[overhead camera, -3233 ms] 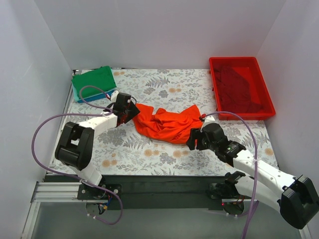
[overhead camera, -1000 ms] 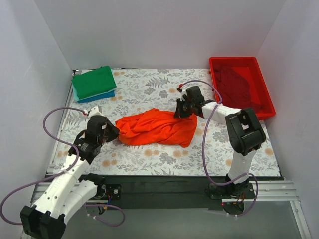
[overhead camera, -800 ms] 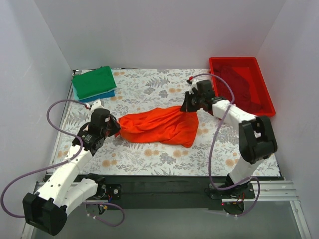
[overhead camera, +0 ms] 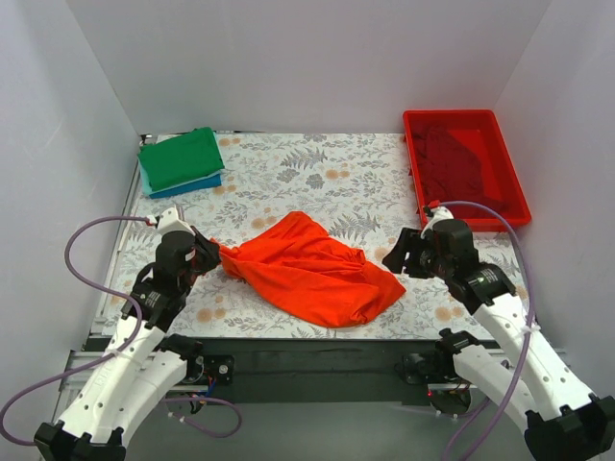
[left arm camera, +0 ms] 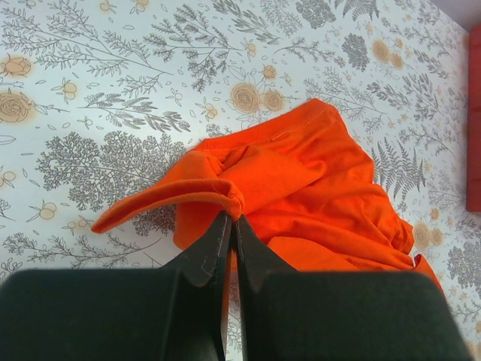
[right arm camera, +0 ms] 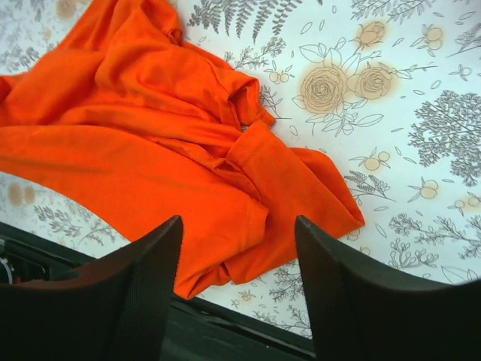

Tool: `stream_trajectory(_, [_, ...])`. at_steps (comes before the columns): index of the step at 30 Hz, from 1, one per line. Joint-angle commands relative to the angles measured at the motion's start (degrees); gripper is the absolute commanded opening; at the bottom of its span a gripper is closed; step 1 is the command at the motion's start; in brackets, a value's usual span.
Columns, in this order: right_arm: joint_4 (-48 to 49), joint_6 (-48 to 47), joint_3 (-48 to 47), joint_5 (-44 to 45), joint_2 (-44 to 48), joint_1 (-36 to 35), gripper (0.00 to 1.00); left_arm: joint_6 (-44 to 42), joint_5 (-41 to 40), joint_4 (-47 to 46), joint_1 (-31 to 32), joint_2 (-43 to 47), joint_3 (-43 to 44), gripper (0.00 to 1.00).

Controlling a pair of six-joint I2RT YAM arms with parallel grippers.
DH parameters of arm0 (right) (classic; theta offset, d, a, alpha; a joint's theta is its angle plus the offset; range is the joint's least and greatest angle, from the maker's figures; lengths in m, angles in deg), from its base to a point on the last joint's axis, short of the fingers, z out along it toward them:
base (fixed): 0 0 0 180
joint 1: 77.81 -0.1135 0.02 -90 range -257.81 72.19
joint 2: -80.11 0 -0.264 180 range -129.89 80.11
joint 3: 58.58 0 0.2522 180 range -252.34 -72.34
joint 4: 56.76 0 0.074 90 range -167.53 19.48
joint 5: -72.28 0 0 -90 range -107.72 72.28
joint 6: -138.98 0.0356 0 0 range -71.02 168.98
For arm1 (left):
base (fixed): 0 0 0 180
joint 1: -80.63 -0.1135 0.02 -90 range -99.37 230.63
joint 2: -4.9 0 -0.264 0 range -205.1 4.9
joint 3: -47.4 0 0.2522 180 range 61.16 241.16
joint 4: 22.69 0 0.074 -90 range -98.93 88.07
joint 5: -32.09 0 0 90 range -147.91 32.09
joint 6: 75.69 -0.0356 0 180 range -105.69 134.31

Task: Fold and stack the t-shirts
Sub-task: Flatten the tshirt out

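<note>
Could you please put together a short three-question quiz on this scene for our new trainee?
1. How does the left gripper stand toward the orange t-shirt? A) open above it B) shut on its edge C) shut, well apart from it
2. True or false: the right gripper is shut on that same shirt.
3. Fill in: the folded green t-shirt lies on top of a ____ one.

Key
1. B
2. False: its jaws stand open, with no cloth between them.
3. blue: the blue t-shirt shows under its near edge.
</note>
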Motion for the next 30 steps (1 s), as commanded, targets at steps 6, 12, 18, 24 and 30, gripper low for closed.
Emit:
stream_trajectory(6, [15.5,5.2,15.4,-11.4,-1.8,-0.5,0.57,-1.6,0.9,-1.0,0.0,1.3,-0.9,0.0])
stream_trajectory(12, [22.2,5.9,20.1,-12.0,-3.3,-0.6,0.57,-1.6,1.3,-1.0,-0.1,1.0,-0.9,0.0])
stream_trajectory(18, [26.1,4.1,20.0,-11.9,-9.3,-0.6,0.57,-1.8,1.4,-1.0,-0.1,0.8,-1.1,0.0])
stream_trajectory(24, [28.1,3.4,20.1,-13.1,-12.0,-0.6,0.52,-1.8,1.3,-1.2,0.0,0.5,-1.2,0.0])
stream_trajectory(30, [29.3,3.8,20.2,-14.7,-12.1,-0.6,0.4,-2.1,1.7,-1.2,0.0,0.0,-1.2,0.0])
